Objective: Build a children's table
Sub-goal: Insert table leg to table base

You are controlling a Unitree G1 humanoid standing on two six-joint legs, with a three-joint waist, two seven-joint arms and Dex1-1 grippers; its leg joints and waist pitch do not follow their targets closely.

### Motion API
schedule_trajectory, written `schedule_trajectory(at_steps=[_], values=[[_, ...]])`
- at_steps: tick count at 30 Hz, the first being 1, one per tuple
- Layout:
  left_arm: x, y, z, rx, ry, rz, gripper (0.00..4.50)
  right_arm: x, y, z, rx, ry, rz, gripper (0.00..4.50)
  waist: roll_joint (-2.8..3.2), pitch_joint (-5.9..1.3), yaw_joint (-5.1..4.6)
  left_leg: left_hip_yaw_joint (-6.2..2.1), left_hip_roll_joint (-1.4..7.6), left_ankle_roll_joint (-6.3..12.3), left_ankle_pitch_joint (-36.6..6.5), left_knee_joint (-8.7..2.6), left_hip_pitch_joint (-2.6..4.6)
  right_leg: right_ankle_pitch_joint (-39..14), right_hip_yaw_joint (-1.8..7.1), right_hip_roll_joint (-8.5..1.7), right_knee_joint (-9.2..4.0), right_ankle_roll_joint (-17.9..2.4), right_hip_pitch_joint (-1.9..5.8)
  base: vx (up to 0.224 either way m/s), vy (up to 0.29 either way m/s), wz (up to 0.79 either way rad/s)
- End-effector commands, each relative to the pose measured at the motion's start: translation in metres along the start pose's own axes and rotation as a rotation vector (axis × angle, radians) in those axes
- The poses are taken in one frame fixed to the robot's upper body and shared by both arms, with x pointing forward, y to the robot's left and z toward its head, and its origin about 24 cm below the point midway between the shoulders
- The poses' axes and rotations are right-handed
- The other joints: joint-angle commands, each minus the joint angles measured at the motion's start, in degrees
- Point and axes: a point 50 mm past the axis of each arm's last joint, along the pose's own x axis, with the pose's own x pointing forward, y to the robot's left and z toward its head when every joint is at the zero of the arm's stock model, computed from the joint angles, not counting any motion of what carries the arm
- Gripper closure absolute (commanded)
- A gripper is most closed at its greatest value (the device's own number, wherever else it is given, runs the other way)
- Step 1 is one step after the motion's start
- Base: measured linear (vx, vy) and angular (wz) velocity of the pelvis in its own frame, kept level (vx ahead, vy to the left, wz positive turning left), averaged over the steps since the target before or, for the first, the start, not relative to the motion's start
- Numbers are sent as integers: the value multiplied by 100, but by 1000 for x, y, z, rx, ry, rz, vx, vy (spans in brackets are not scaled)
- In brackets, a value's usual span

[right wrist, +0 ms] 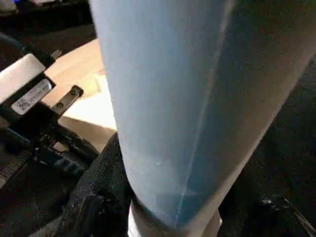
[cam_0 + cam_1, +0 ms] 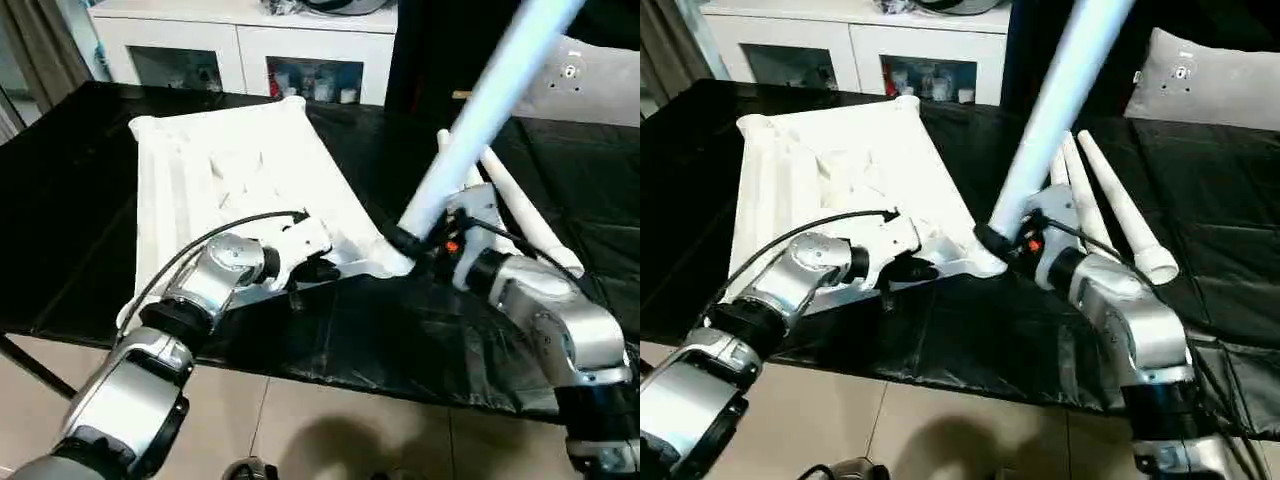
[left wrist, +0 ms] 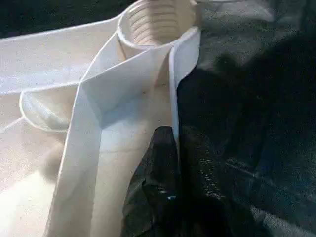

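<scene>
The white top (image 2: 230, 170) lies upside down on the black cover (image 2: 400, 330), ribbed underside up, toward the cover's left half; its long axis runs from the far edge, near the cabinet (image 2: 240, 50), to the near edge, angling slightly rightward as it comes nearer. The left gripper (image 2: 305, 272) sits at the top's near rim, and the left wrist view shows its black fingers (image 3: 163, 187) clenched on the thin upright rim wall, one either side, just short of the round threaded socket (image 3: 155, 22) at the near right corner. At that same corner, the right gripper (image 2: 405, 243) grasps a long white leg (image 2: 480, 110) close to its lower end; the right wrist view shows black fingers (image 1: 98, 197) wrapped against the tube. The leg's lower end is still clear of the corner socket, and its long axis rises steeply from there, tilting up and to the right until it runs off the top of the frame. It is tilted rather than upright; it is not seated in the socket. Further right, spare legs (image 2: 1110, 205) lie flat on the cover beside the right forearm, just beside one another, their long axes running from the far side toward the near right, wide open ends nearest the near edge. A grey cushion (image 2: 1210, 85) rests past the cover's far right corner.
</scene>
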Motion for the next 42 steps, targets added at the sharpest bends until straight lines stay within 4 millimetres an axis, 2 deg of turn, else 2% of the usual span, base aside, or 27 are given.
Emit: schedule_trajectory(at_steps=[1,3,4,8,10,14,20,23,24,25,27,28,29,32,35,40,41,42], values=[[-3,-9,6,115,-28,-112,450,3,0,-1,-16,45,27,261,-117,-474,18,-65,213,178,-1009,-400,82,-1298,251,-406,-460,-1072,316,0,0,0],[-4,-13,7,140,-36,-147,450,4,0,-3,-17,67,41,261,-111,-484,23,-49,229,240,-815,-402,86,-953,252,-394,-408,-1192,314,0,0,0],[-5,-14,7,141,-48,-166,450,4,1,-6,-17,85,53,261,-98,-491,53,-32,241,270,-778,-391,121,-840,257,-389,-408,-1245,278,0,0,0],[-6,-19,8,144,-71,-215,450,5,3,-14,-2,145,74,261,-99,-483,86,-34,254,293,-727,-406,106,-713,253,-404,-377,-1312,303,0,0,0],[-7,-19,8,148,-70,-214,450,5,4,-16,0,164,87,261,-124,-462,83,-31,247,246,-882,-415,107,-949,253,-413,-400,-1264,303,0,0,0],[-9,-20,7,162,-72,-232,450,6,4,-20,15,182,100,261,-123,-444,74,-38,253,131,-1065,-435,123,-1327,262,-423,-446,-1120,290,0,0,0],[-9,-17,7,165,-65,-199,450,5,1,-25,48,185,88,261,-128,-451,66,-37,249,141,-1011,-432,120,-1183,262,-417,-435,-1145,286,0,0,0],[-10,-15,7,149,-78,-172,450,3,-3,-28,150,110,57,261,-126,-434,64,-35,247,134,-1121,-437,123,-1346,265,-428,-462,-1134,278,0,0,0],[-10,-15,7,146,-81,-167,450,3,-4,-29,165,101,53,261,-91,-432,72,-43,248,126,-1163,-435,125,-1393,264,-444,-465,-1144,275,0,0,0],[-10,-14,8,128,-98,-139,450,0,-7,-34,251,51,23,261,-115,-427,64,-41,248,106,-1252,-444,127,-1500,260,-437,-492,-1128,275,0,0,0],[-10,-13,8,111,-111,-120,450,-3,-9,-40,309,21,0,261,-110,-427,64,-52,254,88,-1275,-456,127,-1540,250,-437,-494,-1121,275,0,0,0],[-10,-12,7,105,-115,-113,450,-5,-8,-43,327,9,-7,261,-54,-421,64,-58,258,61,-1320,-464,132,-1515,252,-427,-496,-1110,257,0,0,0],[-10,-12,7,103,-115,-110,450,-6,-7,-45,327,8,-9,261,-80,-422,64,-56,257,57,-1344,-469,135,-1465,251,-423,-496,-1110,263,0,0,0],[-11,-12,6,102,-113,-101,450,-10,-1,-51,275,13,-3,261,-56,-417,71,-62,258,48,-1347,-477,134,-1417,252,-428,-489,-1102,264,0,0,0],[-11,-12,5,118,-96,-112,450,-11,8,-54,124,71,1,262,-53,-411,75,-64,251,41,-1333,-490,125,-1358,253,-415,-487,-1063,268,0,0,0],[-12,-14,4,155,-65,-140,450,-7,10,-60,12,184,37,262,-41,-366,45,-78,248,-5,-1664,-515,148,-1841,256,-415,-547,-978,247,0,0,0],[-13,-14,4,162,-60,-149,450,-7,11,-62,9,209,57,262,-47,-339,34,-79,247,-4,-1709,-525,145,-1889,256,-415,-558,-963,242,0,0,0],[-13,-15,3,166,-56,-156,450,-7,12,-63,9,227,74,262,-43,-345,31,-82,248,-9,-1723,-525,144,-1891,259,-412,-550,-958,247,0,0,0]])
